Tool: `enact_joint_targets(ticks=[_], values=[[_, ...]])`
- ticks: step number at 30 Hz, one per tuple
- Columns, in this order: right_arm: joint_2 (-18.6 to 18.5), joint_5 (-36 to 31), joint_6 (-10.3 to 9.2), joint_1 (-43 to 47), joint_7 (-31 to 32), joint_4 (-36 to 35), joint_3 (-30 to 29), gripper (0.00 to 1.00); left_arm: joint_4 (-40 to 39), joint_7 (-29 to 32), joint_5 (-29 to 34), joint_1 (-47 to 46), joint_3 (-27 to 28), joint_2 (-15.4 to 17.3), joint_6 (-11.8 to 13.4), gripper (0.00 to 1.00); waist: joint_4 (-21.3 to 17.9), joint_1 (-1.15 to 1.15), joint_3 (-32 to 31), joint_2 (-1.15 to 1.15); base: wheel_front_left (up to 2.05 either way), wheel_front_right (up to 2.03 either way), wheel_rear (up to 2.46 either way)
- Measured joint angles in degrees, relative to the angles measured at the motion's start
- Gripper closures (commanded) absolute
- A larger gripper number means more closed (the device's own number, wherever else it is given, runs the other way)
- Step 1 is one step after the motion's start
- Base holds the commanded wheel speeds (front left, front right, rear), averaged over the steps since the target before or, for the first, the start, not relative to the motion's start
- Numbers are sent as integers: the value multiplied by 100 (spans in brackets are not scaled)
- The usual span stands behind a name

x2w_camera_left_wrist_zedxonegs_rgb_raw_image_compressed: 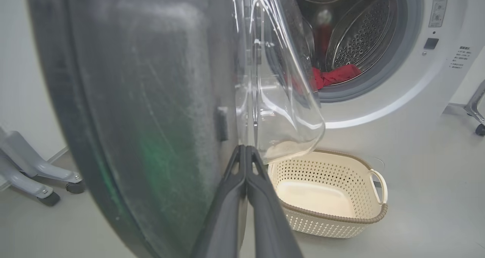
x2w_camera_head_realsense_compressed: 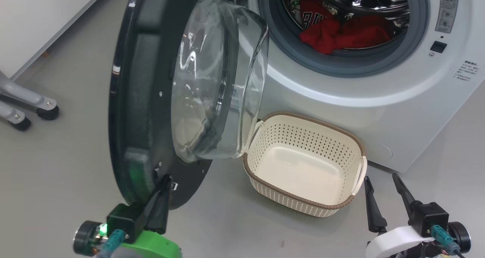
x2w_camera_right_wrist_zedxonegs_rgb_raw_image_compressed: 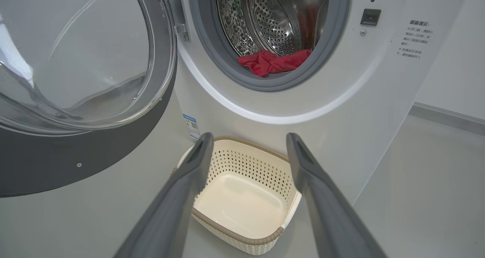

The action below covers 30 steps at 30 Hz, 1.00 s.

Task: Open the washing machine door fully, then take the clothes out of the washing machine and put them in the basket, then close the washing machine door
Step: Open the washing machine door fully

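The washing machine [x2w_camera_head_realsense_compressed: 382, 110] is white, and its steel drum holds the red clothes [x2w_camera_head_realsense_compressed: 343, 32] at the front of the opening. The washing machine door [x2w_camera_head_realsense_compressed: 140, 99] stands swung out to the left, its glass bowl [x2w_camera_head_realsense_compressed: 219, 80] facing the machine. My left gripper [x2w_camera_head_realsense_compressed: 165, 179] is shut with nothing in it, fingertips against the door's lower inner face [x2w_camera_left_wrist_zedxonegs_rgb_raw_image_compressed: 151, 110]. The shut fingers [x2w_camera_left_wrist_zedxonegs_rgb_raw_image_compressed: 246, 182] meet beside the glass. The cream basket [x2w_camera_head_realsense_compressed: 352, 144] sits empty on the floor below the opening. My right gripper [x2w_camera_head_realsense_compressed: 381, 179] stands open just right of the basket [x2w_camera_right_wrist_zedxonegs_rgb_raw_image_compressed: 246, 163], empty [x2w_camera_right_wrist_zedxonegs_rgb_raw_image_compressed: 250, 136].
Grey caster legs [x2w_camera_head_realsense_compressed: 38, 106] stand on the floor at the far left, beside a white wall panel [x2w_camera_head_realsense_compressed: 38, 19]. Another caster leg [x2w_camera_left_wrist_zedxonegs_rgb_raw_image_compressed: 476, 112] is at the machine's right. A blue label [x2w_camera_right_wrist_zedxonegs_rgb_raw_image_compressed: 191, 125] marks the machine's lower corner. Open grey floor [x2w_camera_head_realsense_compressed: 57, 182] lies left of the door.
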Motion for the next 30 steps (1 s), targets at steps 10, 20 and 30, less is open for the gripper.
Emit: enact_joint_targets(ticks=[10,20,30], values=[[25,-10,52,-8,0,26,36,0,275,-177,-82,-22,890,170,47,100,-204,0,56,0,0,0,0],[21,-11,53,-25,0,27,20,0,761,-256,-285,-247,1504,189,47,100,-482,0,165,0,0,0,0],[-16,-11,53,-75,0,25,-83,0,1300,-358,-409,-649,2071,288,48,100,-616,0,256,0,0,0,0]])
